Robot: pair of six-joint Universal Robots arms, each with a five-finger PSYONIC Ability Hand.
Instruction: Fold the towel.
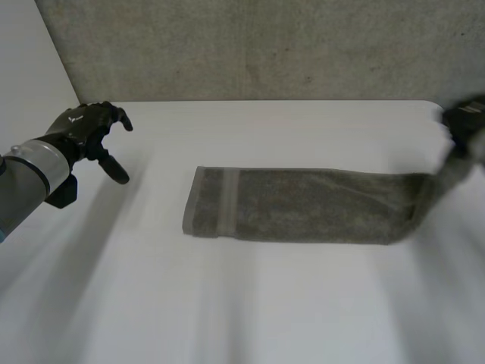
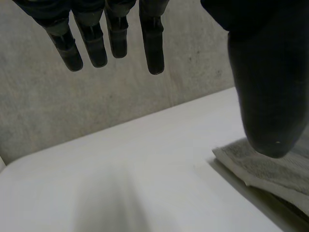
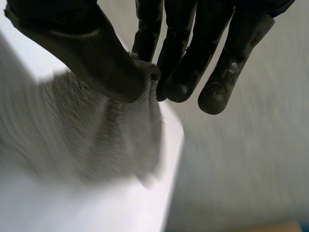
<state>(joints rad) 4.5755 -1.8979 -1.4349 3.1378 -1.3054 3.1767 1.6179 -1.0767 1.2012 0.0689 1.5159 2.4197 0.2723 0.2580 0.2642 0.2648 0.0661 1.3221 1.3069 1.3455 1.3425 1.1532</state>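
I see the grey-brown terry towel (image 1: 303, 205) laid as a long narrow strip across the white worktop (image 1: 227, 303), right of centre. The end with the woven band lies flat, pointing toward my left arm's side. The opposite end is lifted off the surface at the worktop's right edge.

Right hand (image 1: 464, 121) has that lifted end. In its wrist view the thumb (image 3: 101, 63) and fingers (image 3: 178, 72) pinch a bunched tip of cloth between them, and the rest of the towel hangs down and away beneath the palm.

Left hand (image 1: 89, 127) is over the far left part of the worktop, well apart from the towel and holding nothing. Its wrist view shows straight fingers spread away from the thumb, so it's relaxed and unclenched. The towel's banded end shows on the worktop beyond the thumb.

A rough grey wall (image 1: 265, 45) runs behind the worktop.
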